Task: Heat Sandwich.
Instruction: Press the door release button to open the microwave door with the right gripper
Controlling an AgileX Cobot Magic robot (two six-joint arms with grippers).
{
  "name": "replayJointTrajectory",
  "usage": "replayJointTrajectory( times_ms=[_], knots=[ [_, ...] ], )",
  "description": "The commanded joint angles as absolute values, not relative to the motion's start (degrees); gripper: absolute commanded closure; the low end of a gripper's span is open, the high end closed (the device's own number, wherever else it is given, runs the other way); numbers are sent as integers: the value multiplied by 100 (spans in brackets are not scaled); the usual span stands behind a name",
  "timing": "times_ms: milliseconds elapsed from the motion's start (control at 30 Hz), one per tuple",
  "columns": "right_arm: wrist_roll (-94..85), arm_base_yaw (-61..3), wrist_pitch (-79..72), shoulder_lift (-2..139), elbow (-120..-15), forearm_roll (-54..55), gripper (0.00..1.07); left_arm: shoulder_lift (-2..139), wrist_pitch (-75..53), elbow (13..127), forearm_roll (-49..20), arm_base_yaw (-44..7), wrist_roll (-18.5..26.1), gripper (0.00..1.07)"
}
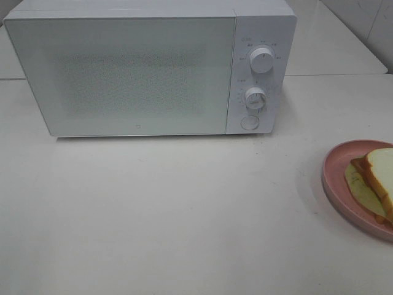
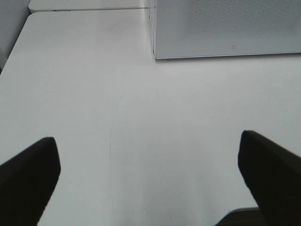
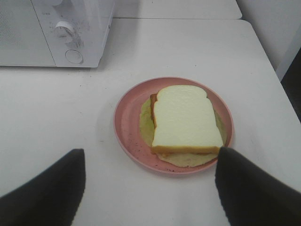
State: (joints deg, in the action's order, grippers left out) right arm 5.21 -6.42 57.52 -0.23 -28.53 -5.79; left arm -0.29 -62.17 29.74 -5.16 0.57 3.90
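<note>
Both my grippers hang spread and empty: the left gripper point(image 2: 146, 141) over the table point(image 2: 117, 84), the right gripper point(image 3: 150, 151) just short of the pink plate point(image 3: 126, 136). The sandwich point(image 3: 186, 120) lies on that plate, at four o'clock from the shut microwave point(image 1: 123, 74). A poor pinch on the plate's edge could tilt it and slide the sandwich off. Only the right wrist view shows the plate whole; the high camera crops it.

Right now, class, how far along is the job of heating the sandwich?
Done: nothing yet; the microwave door is shut. In hand: the open right gripper faces the sandwich on its pink plate, holding nothing; the left gripper is open over bare table. Left: open the door, load the sandwich, shut it, set the dials.
</note>
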Motion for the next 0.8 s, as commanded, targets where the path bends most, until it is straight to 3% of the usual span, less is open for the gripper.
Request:
replayJointTrajectory(
  times_ms=[33, 800],
  knots=[
    [481, -613, 5712, -183, -2848, -607, 33, -160, -6136, 2968, -527, 23, 378, 9],
    [481, -613, 5523, 57, -3134, -619, 33, -160, -6136, 2968, -527, 23, 378, 9]
  ],
)
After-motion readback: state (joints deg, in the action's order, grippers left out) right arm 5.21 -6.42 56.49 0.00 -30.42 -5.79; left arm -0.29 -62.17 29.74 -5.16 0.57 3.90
